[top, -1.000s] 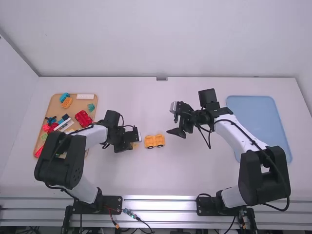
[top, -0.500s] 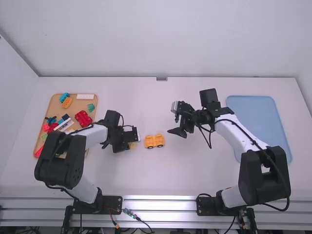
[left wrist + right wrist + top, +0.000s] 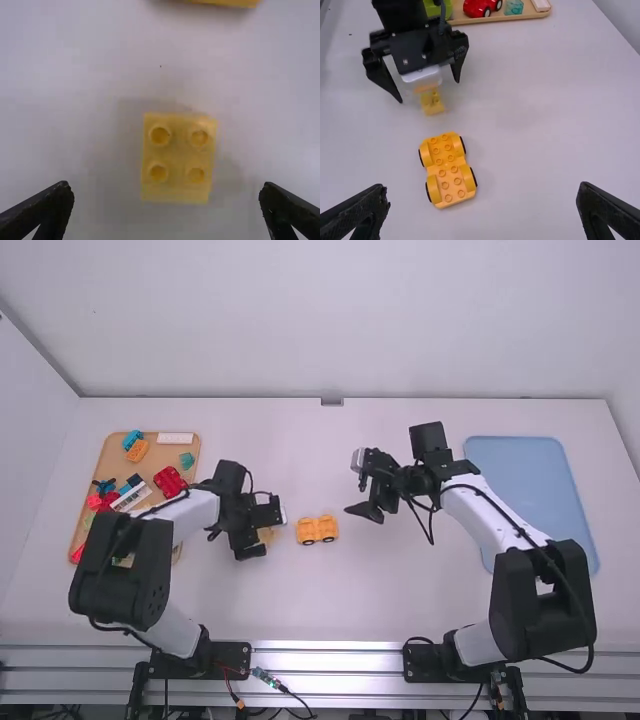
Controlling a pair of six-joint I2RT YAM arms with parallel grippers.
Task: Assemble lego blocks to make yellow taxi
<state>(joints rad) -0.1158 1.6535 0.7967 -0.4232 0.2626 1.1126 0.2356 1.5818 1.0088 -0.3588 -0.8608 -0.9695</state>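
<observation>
From here, the left gripper (image 3: 266, 535) has its fingers spread wider than half a second ago, turned down over the table. The yellow brick (image 3: 177, 157) lies between the two fingers with a gap on either side, studs showing, and it has slipped a little left, so there is more room between it and the yellow car base (image 3: 317, 530). That base hasn't budged; it sits on its wheels just right of the brick, not touching it. The right gripper (image 3: 355, 497) hangs where it was half a second ago, beyond the car base and to its right, fingers wide open with nothing between them.

Over on the far left there's a wooden tray (image 3: 162, 454) with a blue block (image 3: 132, 439), an orange block (image 3: 138, 451), a long white block (image 3: 175, 438), a small teal block (image 3: 187, 461) and a red car (image 3: 171, 482) among other pieces. The left arm (image 3: 192, 518) lies across its near end and hides some of them. Away on the right is a blue tray (image 3: 525, 490), and the right arm (image 3: 485, 510) crosses over its near left part.
</observation>
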